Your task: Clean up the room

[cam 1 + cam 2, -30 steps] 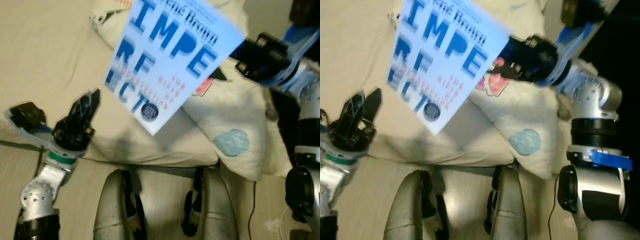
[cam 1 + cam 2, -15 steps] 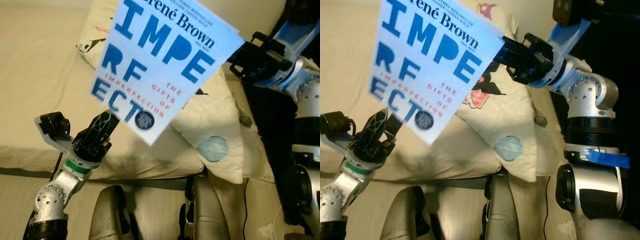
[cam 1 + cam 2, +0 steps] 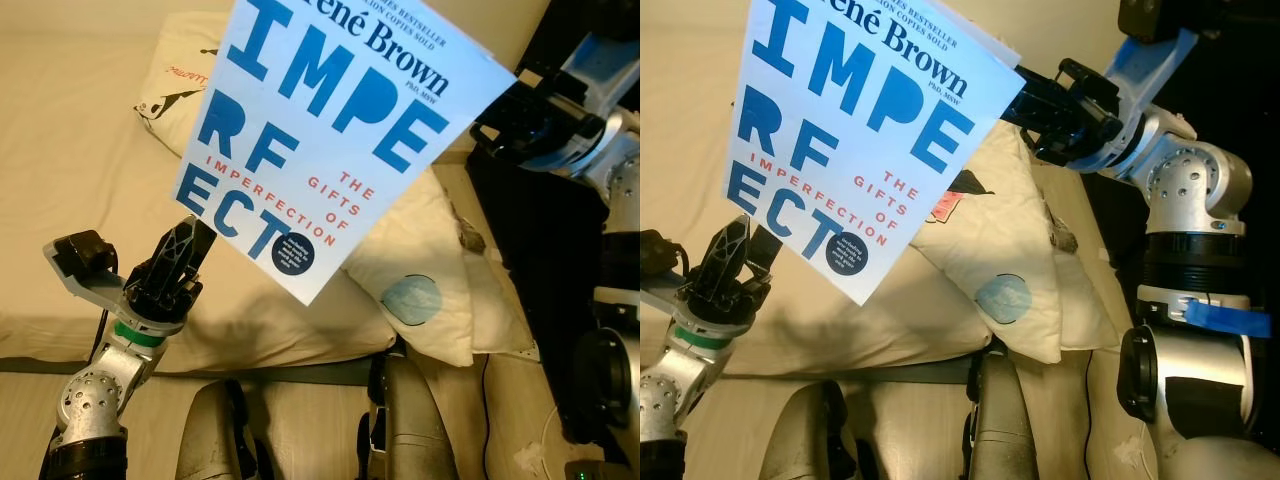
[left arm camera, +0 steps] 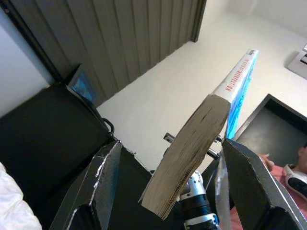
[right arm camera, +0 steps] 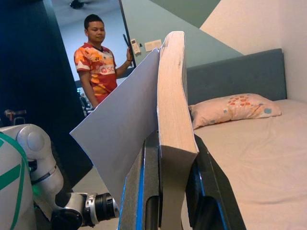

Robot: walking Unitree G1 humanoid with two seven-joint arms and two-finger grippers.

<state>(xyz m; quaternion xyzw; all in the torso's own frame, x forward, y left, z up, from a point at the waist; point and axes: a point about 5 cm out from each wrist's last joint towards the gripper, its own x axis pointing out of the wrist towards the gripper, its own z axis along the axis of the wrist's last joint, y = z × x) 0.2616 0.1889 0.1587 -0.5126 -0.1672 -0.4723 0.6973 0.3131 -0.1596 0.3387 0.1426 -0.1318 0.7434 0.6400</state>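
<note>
The left gripper (image 3: 185, 245) is hovering low on the left above the bed (image 3: 70, 170), with its two black fingers (image 4: 103, 182) spread apart and nothing between them; its tips are pointing up toward the lower edge of the book (image 3: 330, 140), near it but apart from it. The book, pale blue with large blue letters on the cover, is standing tilted in the air in the middle, over a white pillow (image 3: 420, 260) with a blue round print. This pillow is lying on the bed, close to the robot's legs. To the right, the right gripper (image 3: 1035, 100) is clamping the book at its right edge, and in the right wrist view the thick block of pages is sitting between the two fingers (image 5: 211, 191). Another pillow (image 5: 235, 108) with spots is lying at the headboard. A person (image 5: 98, 62) in an orange shirt is standing in the doorway.
</note>
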